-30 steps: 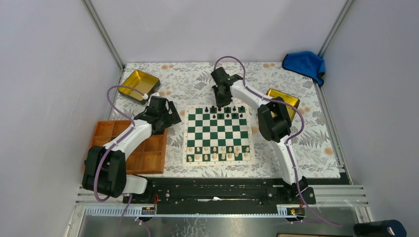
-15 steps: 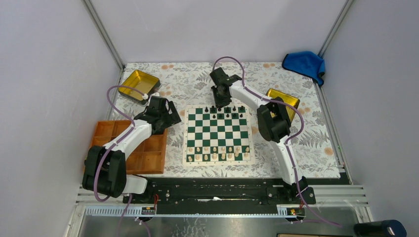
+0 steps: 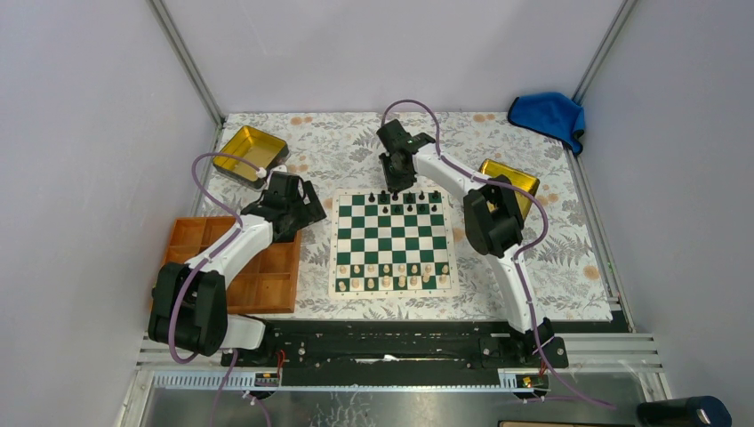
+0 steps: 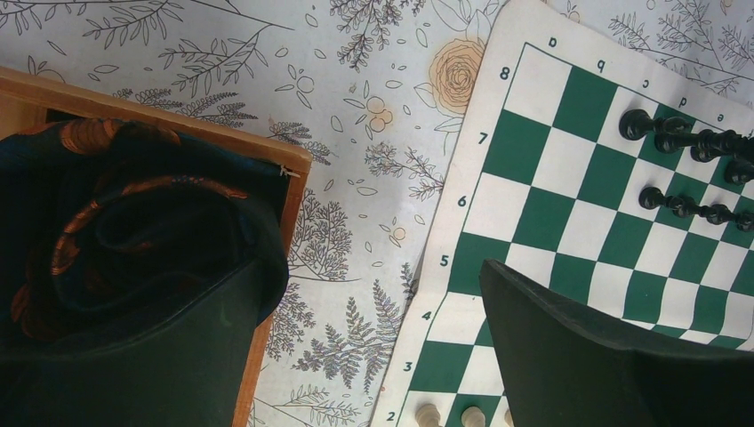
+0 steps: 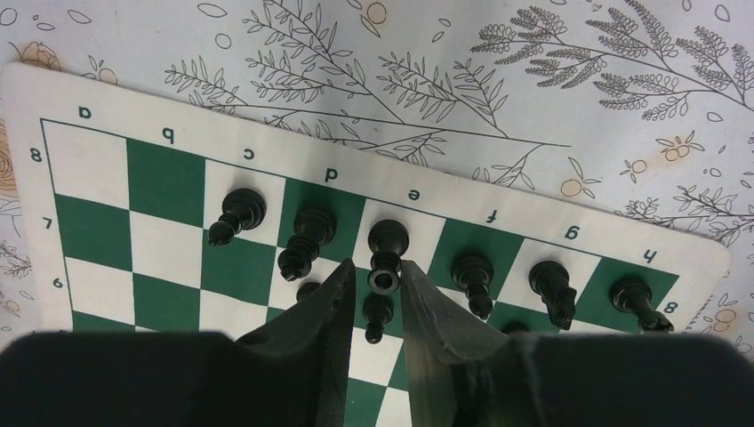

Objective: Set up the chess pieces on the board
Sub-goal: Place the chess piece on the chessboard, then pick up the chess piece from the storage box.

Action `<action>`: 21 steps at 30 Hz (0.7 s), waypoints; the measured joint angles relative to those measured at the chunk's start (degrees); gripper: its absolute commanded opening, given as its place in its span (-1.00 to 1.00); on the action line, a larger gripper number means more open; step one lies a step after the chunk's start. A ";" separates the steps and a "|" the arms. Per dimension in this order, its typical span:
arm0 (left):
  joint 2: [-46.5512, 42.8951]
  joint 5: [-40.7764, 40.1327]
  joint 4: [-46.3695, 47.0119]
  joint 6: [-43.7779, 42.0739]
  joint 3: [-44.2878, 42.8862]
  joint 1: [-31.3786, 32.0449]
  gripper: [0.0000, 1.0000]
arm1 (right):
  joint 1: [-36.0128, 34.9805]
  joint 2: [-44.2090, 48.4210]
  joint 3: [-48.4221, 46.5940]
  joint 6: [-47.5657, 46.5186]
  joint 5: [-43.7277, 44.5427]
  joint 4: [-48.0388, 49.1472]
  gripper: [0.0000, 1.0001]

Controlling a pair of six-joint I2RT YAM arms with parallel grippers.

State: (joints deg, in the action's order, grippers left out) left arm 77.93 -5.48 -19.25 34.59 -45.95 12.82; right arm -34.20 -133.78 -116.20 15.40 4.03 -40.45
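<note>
Right claw [image 5: 377, 269] had crept slightly left, part open around a black piece [image 5: 383, 281] over the board's [image 5: 169, 178] far row; it could bump and tip the crowded neighbours [image 5: 307, 238].

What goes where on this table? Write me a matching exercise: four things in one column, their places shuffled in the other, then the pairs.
Things
1. blue cloth
2. orange tray
3. cream pieces
4. black chess pieces

Places
A. far rows of the board
B. far right corner of the table
C. left of the board, on the near side
D. near rows of the board

Pairs: 1-B; 2-C; 3-D; 4-A
</note>
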 measured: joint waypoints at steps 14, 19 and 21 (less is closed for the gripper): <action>0.00 0.00 -0.59 -0.04 -0.85 0.00 0.97 | -0.02 5.29 1.20 -1.46 3.13 1.27 0.07; 0.02 0.00 -0.92 -0.31 -2.73 0.00 0.97 | -0.04 13.77 7.74 -2.29 7.17 4.48 0.34; 0.11 0.00 -0.87 -0.42 -3.41 0.00 0.97 | 0.09 17.44 10.51 -2.38 9.62 5.66 0.34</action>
State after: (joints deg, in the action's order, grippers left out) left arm 78.04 -5.48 -20.12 34.17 -49.36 12.82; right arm -34.11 -116.33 -105.69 13.02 13.65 -34.79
